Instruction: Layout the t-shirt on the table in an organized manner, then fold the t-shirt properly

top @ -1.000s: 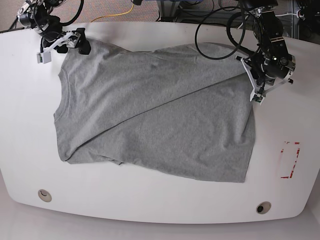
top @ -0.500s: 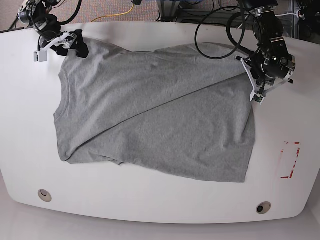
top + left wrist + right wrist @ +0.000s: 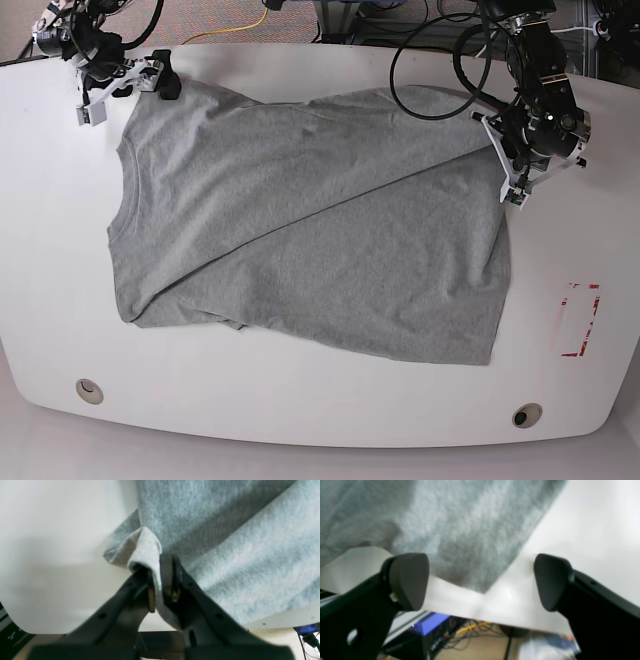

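No print, brand or label can be read on the one t-shirt point(image 3: 310, 225); only plain heather-grey cloth faces up. It lies spread across the middle of the white surface point(image 3: 300, 410), collar toward the left of the base view and hem toward the right, with a long diagonal fold running from its near left part up to the far right.

The left hand point(image 3: 161, 580) is clamped shut on a bunched fold of the t-shirt's edge, the cloth pinched between its two dark fingers point(image 3: 170, 575). In the base view this hand point(image 3: 515, 190) sits at the shirt's far right corner, where the fabric is pulled up into a taut ridge.

The right hand point(image 3: 481, 580) is spread wide with nothing between its fingers point(image 3: 408, 580); a corner of the shirt point(image 3: 460, 542) lies on the surface just beyond them, and whether they touch it cannot be told. In the base view that hand point(image 3: 125, 88) is at the far left corner of the shirt, beside the sleeve.

Also on the surface are two round grommets, one near left point(image 3: 89, 390) and one near right point(image 3: 526, 414), and one red tape rectangle point(image 3: 579, 320) at the right, apart from the shirt. Dark cables point(image 3: 440, 60) loop over the far right edge.
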### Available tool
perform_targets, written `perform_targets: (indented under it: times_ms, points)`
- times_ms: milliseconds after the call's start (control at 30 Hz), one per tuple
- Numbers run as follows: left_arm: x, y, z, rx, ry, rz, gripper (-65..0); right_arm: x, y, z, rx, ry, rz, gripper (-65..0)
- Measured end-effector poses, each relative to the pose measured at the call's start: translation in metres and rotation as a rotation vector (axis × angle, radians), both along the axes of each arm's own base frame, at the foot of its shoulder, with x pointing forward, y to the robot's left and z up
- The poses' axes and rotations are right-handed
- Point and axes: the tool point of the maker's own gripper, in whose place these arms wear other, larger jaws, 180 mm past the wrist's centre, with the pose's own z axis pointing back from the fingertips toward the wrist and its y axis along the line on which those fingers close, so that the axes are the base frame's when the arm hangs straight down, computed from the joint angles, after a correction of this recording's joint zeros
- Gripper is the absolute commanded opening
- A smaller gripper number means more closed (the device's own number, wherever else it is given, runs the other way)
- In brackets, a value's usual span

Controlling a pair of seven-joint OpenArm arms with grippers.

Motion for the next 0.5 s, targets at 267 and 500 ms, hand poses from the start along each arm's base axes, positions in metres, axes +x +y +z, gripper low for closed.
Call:
perform_targets:
  times_ms: [267,500]
  points:
    - [-0.001,0.000,0.000,0.000,0.002,0.000,-65.0,-0.012,-0.003,0.005,-0.053,0.048,0.022,0.0]
    - [-0.001,0.000,0.000,0.000,0.002,0.000,-65.0,-0.007,0.009,0.030,-0.031,-0.044,0.061,0.0]
